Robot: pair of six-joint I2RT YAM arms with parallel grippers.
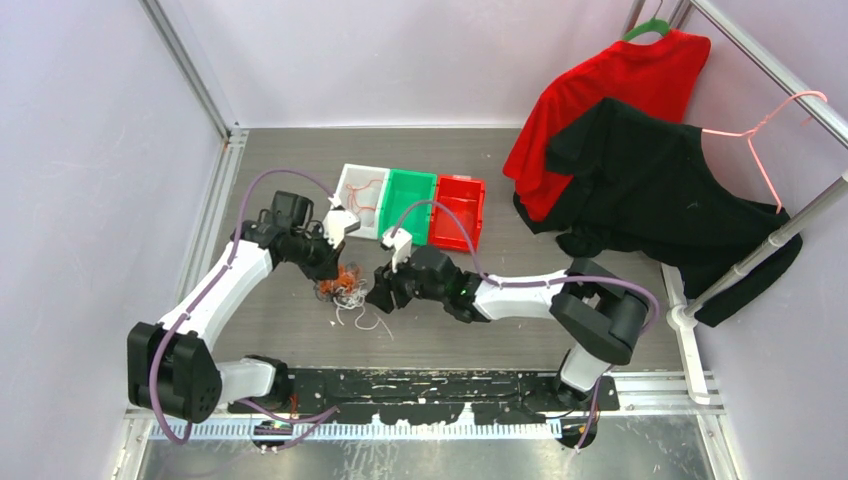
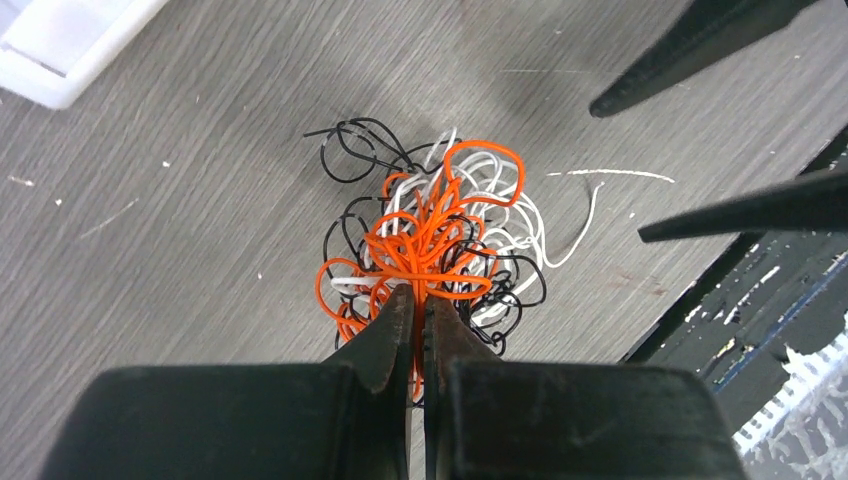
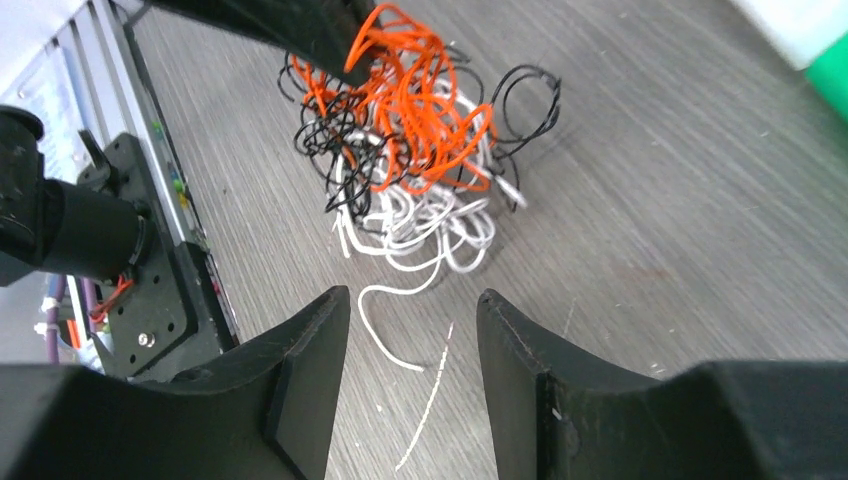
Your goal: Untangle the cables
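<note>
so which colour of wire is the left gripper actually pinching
The orange strands: the left gripper is shut on them, while the black loops and white loops spread loose around them.

We see thin curly wire cables (image 2: 430, 240) in orange, white and black against a grey wood-grain desk (image 2: 180, 200). We also count a white plastic bin (image 1: 352, 180), a green plastic bin (image 1: 412, 185) and a red plastic bin (image 1: 462, 195).

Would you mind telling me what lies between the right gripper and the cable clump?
The right wrist view shows mostly bare table between the right gripper and the cable clump, crossed by a loose white strand trailing from it.
</note>
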